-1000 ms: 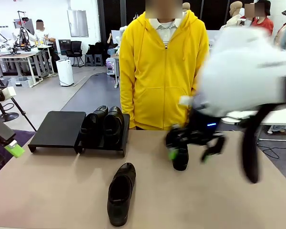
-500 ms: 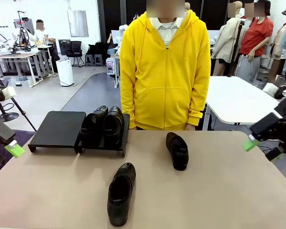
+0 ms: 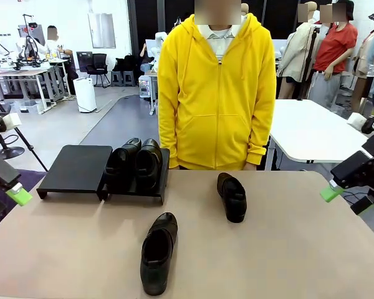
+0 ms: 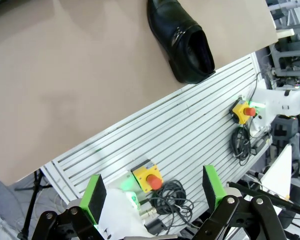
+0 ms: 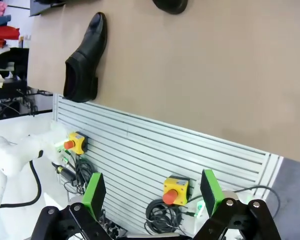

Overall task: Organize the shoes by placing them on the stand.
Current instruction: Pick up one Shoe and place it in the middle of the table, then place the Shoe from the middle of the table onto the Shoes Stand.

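Observation:
The black stand (image 3: pixel 75 165) sits at the table's far left; its left panel is bare and its right panel carries two glossy black shoes (image 3: pixel 136 163) side by side. A third shoe (image 3: pixel 232 196) lies near the person. A fourth shoe (image 3: pixel 158 252) lies at the front middle, and shows in the left wrist view (image 4: pixel 182 42) and the right wrist view (image 5: pixel 83 57). My left gripper (image 3: pixel 6 198) hangs open off the table's left edge, its pads (image 4: pixel 94 192) holding nothing. My right gripper (image 3: pixel 346 199) is open beyond the right edge, with nothing between its pads (image 5: pixel 210 187).
A person in a yellow hoodie (image 3: pixel 217 87) stands at the far edge, hands down. A white table (image 3: pixel 305 128) is behind on the right. Below the near table edge is a slatted panel with yellow emergency-stop boxes (image 4: pixel 147 176) (image 5: pixel 172 190) and cables.
My right arm has pulled back from over the shoe near the person to beyond the table's right edge. That shoe stays where it was. The left arm has not moved.

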`<state>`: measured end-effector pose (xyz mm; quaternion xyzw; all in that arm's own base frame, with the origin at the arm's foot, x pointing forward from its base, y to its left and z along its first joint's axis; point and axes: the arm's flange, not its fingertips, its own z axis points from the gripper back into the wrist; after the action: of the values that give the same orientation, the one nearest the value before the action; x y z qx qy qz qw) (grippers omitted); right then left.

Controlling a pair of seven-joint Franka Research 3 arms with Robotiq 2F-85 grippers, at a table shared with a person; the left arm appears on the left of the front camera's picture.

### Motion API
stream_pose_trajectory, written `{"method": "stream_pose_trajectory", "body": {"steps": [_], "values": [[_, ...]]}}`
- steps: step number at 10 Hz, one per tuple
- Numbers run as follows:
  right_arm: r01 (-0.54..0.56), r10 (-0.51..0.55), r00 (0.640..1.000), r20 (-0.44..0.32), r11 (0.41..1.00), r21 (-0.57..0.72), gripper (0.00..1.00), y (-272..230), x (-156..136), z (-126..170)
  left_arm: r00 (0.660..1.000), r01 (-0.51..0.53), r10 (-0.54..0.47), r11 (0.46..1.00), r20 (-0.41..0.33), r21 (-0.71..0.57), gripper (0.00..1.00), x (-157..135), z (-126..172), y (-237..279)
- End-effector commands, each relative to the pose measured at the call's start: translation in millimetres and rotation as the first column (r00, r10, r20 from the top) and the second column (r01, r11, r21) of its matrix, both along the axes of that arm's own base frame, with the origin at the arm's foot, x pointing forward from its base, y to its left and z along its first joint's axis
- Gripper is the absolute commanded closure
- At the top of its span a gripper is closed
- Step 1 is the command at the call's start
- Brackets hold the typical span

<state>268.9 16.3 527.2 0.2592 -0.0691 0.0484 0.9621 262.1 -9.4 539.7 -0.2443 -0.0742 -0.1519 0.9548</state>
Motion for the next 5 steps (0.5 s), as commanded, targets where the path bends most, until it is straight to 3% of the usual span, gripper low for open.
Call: {"method": "stream_pose_trajectory", "body": {"steps": [1,5], "values": [[-0.006,0.005,1.000,0.016,1.000,0.022,0.00,0.7,2.3,3.3,1.000,0.009,-0.009,1.000,-0.001,-0.013,0.00,-0.2,1.5,1.0],[-0.006,0.005,1.000,0.016,1.000,0.022,0.00,0.7,2.3,3.3,1.000,0.009,-0.009,1.000,-0.001,-0.013,0.00,-0.2,1.5,1.0]]}}
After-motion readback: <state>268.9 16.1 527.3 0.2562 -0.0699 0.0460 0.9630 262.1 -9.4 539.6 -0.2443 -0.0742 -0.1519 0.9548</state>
